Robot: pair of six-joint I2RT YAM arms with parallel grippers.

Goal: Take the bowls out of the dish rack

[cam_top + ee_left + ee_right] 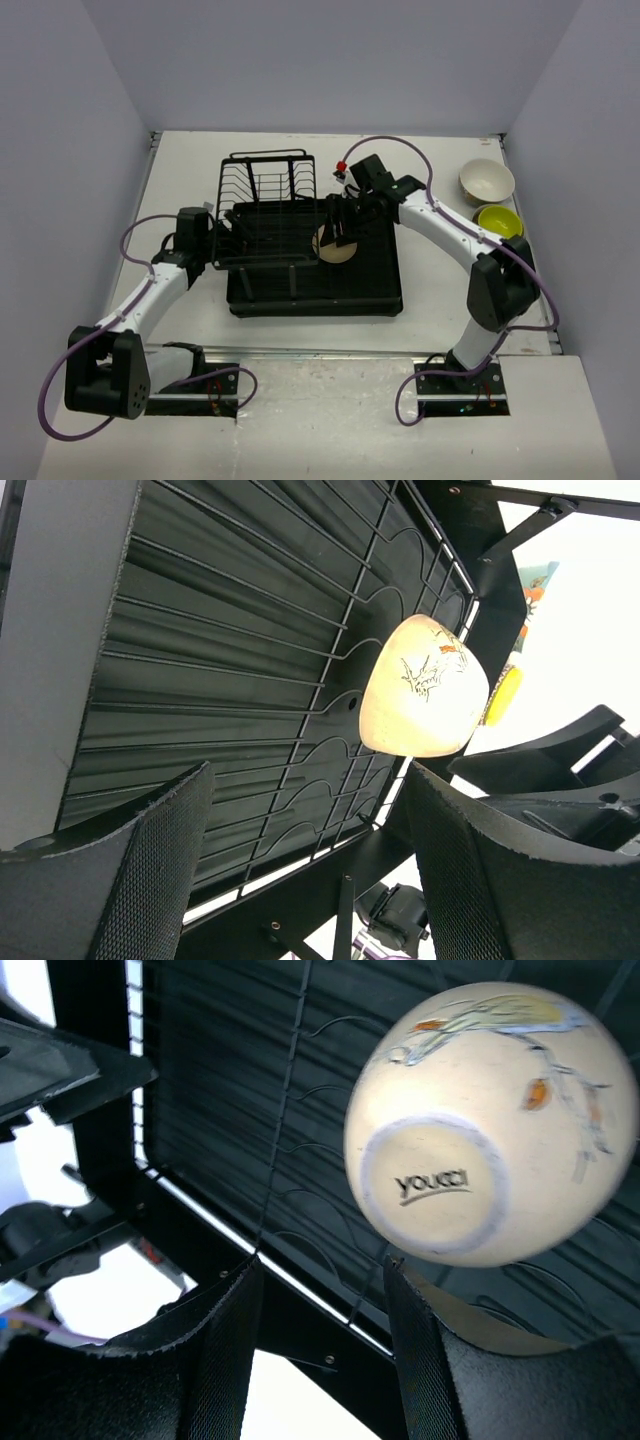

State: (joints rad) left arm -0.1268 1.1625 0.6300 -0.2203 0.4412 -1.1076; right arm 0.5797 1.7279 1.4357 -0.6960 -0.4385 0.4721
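Right gripper (322, 1272) at cream bowl (480, 1120) in dish rack (370, 272)

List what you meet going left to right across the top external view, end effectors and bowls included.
In order: left end effector → wire plate holder → patterned cream bowl in the dish rack → yellow-green bowl. The beige bowl sits just behind the yellow-green one, so it is left out.

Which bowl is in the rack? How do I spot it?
Find the black dish rack in the middle. One cream bowl lies in its tray, with thin painted sprigs on its side. The yellow-green bowl and white bowl sit outside the rack.
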